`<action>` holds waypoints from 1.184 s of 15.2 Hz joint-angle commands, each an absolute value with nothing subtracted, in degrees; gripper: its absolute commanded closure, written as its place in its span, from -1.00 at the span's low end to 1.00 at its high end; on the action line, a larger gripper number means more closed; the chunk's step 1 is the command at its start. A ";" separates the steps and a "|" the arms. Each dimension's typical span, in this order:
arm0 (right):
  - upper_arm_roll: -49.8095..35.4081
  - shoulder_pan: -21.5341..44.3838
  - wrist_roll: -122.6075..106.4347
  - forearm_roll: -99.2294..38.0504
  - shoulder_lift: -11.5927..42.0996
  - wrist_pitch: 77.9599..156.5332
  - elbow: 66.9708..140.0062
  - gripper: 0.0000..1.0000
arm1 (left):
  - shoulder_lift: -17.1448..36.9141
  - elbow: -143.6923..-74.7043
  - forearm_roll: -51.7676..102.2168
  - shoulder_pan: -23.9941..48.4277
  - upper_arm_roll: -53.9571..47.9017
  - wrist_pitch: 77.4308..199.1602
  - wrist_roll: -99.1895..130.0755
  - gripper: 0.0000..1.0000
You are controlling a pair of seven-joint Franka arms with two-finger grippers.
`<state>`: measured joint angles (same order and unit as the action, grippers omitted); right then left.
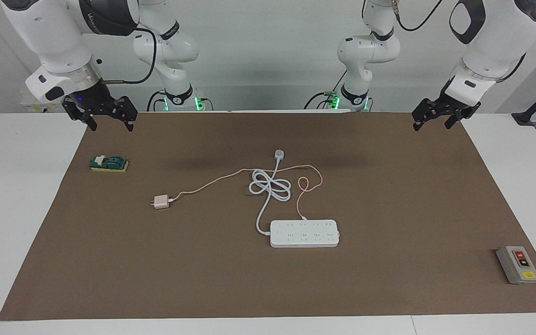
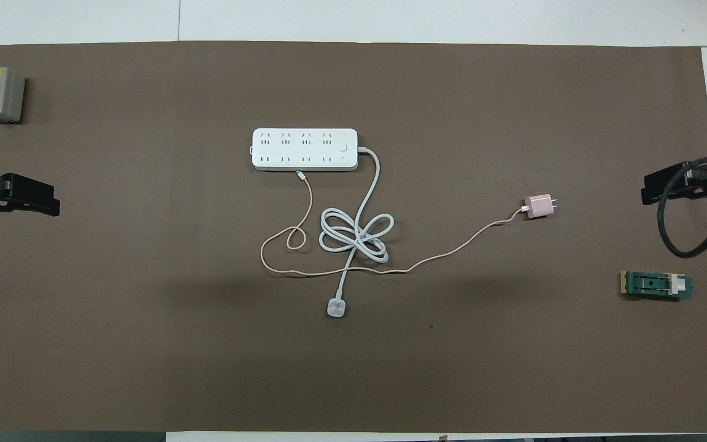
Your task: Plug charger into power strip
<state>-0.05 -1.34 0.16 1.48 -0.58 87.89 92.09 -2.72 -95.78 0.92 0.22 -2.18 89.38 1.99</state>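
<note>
From my remote station I saw the power strip [image 1: 304,233] lying flat on the brown mat [image 1: 389,195] a little below the middle of the facing view, its thick white cord [image 1: 269,186] looped into a loose knot just above it and ending in a white plug [image 1: 278,153] higher still, nearer to the robots. The charger [image 1: 160,202] sat left of centre in that view, toward the right arm's end of the table, well apart from the strip, prongs pointing away from it. Its thin pink cable [image 1: 212,181] ran up and across the white loops, curled once, then came down so that its free end lay just beside the strip's upper edge. The right gripper [image 1: 110,120] hung at the upper left of the facing view over the mat's corner, fingers spread and holding nothing. The left gripper [image 1: 434,120] hung at the upper right over the mat's other corner, likewise spread and empty. Both arms were waiting. A green block [image 1: 109,163] lay at the left below the right gripper, and a grey switch box [image 1: 518,264] with red and yellow markings sat at the lower right.
</note>
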 commanded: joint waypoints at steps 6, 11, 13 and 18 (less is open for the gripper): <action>-0.70 -2.55 -1.23 1.41 -0.26 88.42 91.49 -1.00 | -3.25 -96.06 0.44 -0.53 -2.46 89.65 2.02 -1.00; -0.88 -1.76 -1.58 4.82 -0.53 88.42 91.76 -1.00 | -3.25 -95.80 0.44 -0.53 -2.46 89.65 2.02 -1.00; -0.88 -1.76 -1.84 5.45 -0.53 88.42 91.76 -1.00 | -3.34 -95.80 0.44 -0.53 -2.46 89.65 2.02 -1.00; -0.44 -4.03 -1.14 3.26 -0.09 90.35 92.55 -1.00 | -3.34 -95.80 0.35 -0.53 -2.46 89.65 2.02 -1.00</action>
<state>-0.12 -1.62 -0.06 4.14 -0.49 88.97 92.11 -2.72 -95.68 0.87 0.21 -2.11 89.40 1.99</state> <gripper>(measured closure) 0.000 0.000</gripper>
